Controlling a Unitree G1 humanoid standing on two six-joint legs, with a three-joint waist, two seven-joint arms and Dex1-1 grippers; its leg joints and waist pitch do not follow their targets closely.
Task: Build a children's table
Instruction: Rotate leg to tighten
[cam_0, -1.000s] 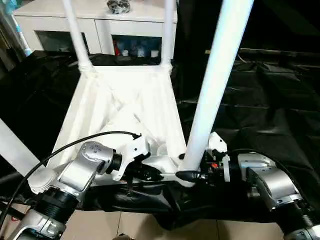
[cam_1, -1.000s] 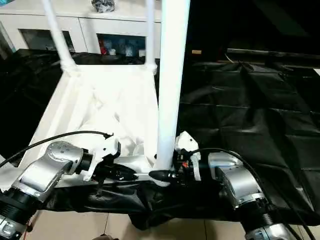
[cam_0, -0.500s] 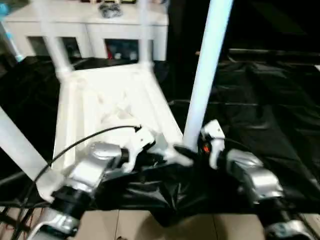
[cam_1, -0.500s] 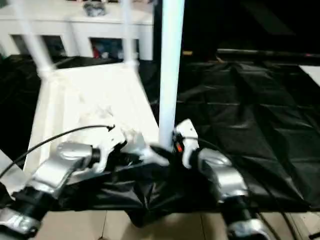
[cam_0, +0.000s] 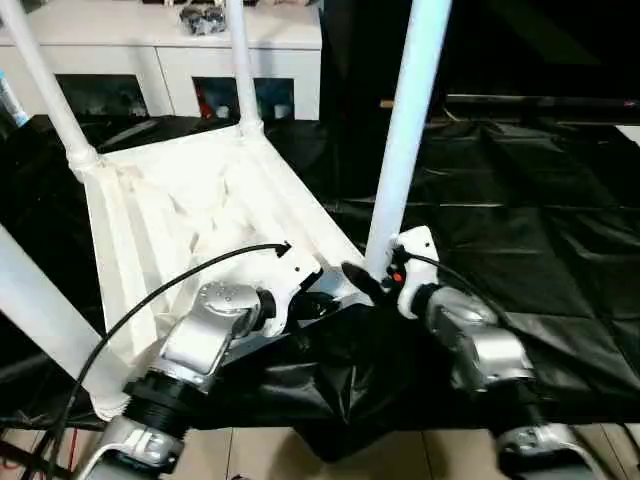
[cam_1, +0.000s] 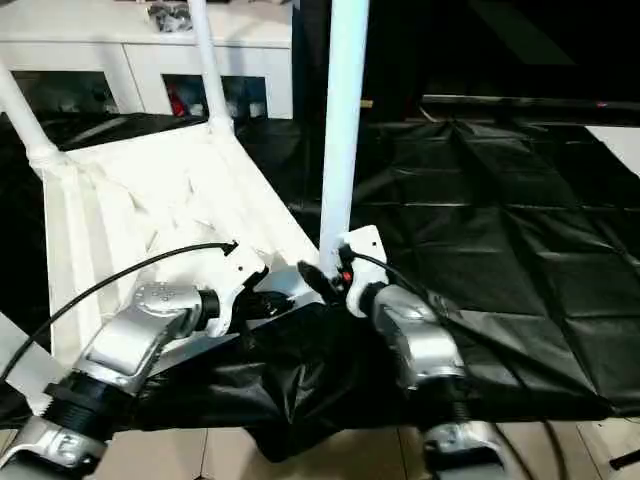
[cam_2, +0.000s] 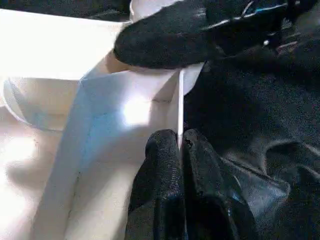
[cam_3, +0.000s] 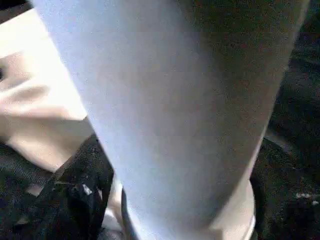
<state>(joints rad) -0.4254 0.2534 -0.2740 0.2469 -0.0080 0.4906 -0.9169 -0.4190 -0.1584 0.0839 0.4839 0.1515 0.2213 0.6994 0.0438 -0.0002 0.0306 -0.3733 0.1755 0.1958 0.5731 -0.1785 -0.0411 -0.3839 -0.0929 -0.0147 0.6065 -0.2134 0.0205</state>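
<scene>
The children's table lies upside down on a black sheet, its white ribbed tabletop (cam_0: 200, 200) facing up. Legs stand in its corners: the near right leg (cam_0: 405, 130), two far legs (cam_0: 243, 70) (cam_0: 45, 90) and a near left leg (cam_0: 40, 310). My left gripper (cam_2: 181, 145) is shut on the thin rim of the tabletop close to the near right corner. My right gripper (cam_0: 365, 280) sits at the foot of the near right leg (cam_3: 175, 100), which stands very close in the right wrist view.
A black sheet (cam_0: 520, 200) covers the low platform to the right of the tabletop. Behind stands a white cabinet (cam_0: 180, 50) with glass doors and a small object (cam_0: 203, 17) on top. Tiled floor (cam_0: 250, 455) shows at the near edge.
The view has shifted, and the tabletop now lies slanted, its far end toward the left. Both grippers have stayed at the near right corner; the left still pinches the rim.
</scene>
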